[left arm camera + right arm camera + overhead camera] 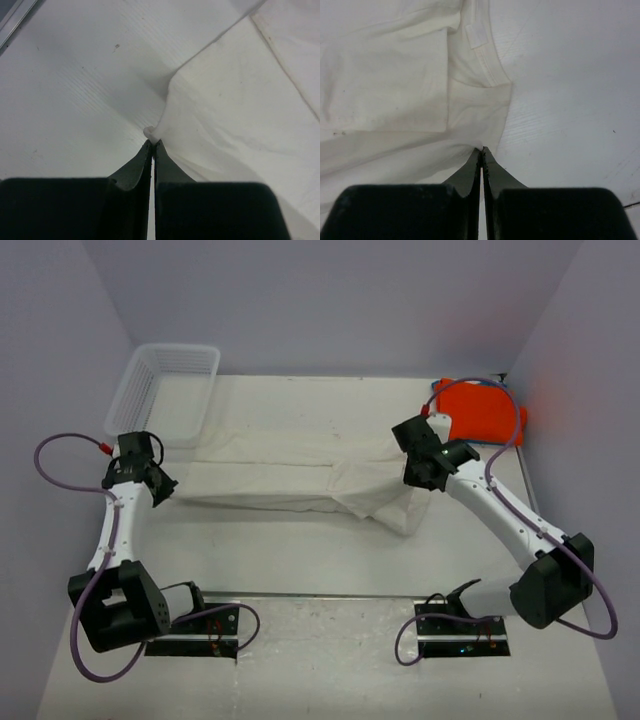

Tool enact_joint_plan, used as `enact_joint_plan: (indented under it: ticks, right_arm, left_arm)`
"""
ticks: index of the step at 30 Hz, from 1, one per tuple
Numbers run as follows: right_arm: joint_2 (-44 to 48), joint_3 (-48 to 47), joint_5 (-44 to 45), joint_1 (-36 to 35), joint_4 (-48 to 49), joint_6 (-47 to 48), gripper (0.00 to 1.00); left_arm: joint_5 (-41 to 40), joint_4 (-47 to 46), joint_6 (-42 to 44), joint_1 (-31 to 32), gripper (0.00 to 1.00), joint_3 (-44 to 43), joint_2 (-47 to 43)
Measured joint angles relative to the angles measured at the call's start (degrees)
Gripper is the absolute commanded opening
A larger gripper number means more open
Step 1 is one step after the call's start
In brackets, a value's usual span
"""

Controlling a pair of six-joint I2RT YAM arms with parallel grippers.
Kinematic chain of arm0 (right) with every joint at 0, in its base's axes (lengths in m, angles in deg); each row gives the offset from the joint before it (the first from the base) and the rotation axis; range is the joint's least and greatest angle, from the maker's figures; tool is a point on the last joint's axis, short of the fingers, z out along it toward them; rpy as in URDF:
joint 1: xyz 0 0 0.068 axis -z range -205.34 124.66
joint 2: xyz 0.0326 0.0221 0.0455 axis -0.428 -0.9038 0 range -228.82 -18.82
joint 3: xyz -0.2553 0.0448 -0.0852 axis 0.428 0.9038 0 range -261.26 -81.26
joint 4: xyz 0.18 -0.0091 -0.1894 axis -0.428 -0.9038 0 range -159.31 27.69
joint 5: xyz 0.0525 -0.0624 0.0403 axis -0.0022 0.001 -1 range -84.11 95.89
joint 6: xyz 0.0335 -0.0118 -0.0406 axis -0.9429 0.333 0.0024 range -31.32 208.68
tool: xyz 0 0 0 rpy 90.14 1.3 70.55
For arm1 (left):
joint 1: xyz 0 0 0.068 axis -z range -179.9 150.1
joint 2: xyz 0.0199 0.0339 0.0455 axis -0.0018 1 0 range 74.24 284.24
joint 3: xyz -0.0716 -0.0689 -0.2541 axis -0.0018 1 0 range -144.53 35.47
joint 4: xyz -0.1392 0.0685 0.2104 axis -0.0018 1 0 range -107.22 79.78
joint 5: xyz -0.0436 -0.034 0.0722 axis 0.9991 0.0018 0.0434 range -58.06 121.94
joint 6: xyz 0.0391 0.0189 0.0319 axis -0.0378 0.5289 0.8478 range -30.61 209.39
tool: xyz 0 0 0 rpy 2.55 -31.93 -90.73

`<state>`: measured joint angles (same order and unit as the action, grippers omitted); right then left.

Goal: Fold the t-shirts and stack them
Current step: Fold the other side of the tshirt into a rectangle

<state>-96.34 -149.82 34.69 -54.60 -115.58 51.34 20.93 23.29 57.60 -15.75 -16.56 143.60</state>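
Note:
A cream t-shirt (290, 475) lies folded into a long band across the middle of the table. My left gripper (170, 485) is shut on its left end, and a small nub of the cream t-shirt (235, 110) pokes out past the left gripper (152, 142). My right gripper (415, 480) is shut on the right end, where a flap hangs down. In the right wrist view the cream t-shirt (395, 90) shows its neckline and label above the right gripper (482, 149). An orange t-shirt (480, 410) lies folded at the far right.
A white mesh basket (165, 390) stands at the far left of the table (300, 550), just behind my left gripper. Purple walls close in on the left, the back and the right. The arm bases are bolted at the near edge.

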Motion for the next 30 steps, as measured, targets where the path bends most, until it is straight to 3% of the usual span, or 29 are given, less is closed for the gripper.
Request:
enact_joint_plan:
  ticks: [16, 30]
  right_arm:
    - [-4.5, -0.7, -1.4, 6.1, 4.3, 5.0, 0.0]
    - [-12.1, -4.6, -2.9, 7.2, 6.0, 7.4, 0.0]
  left_arm:
    - [-1.9, -6.4, 0.5, 10.4, 0.0, -9.0, 12.6]
    - [-3.8, -7.0, 0.6, 10.8, 0.0, -16.9, 21.0]
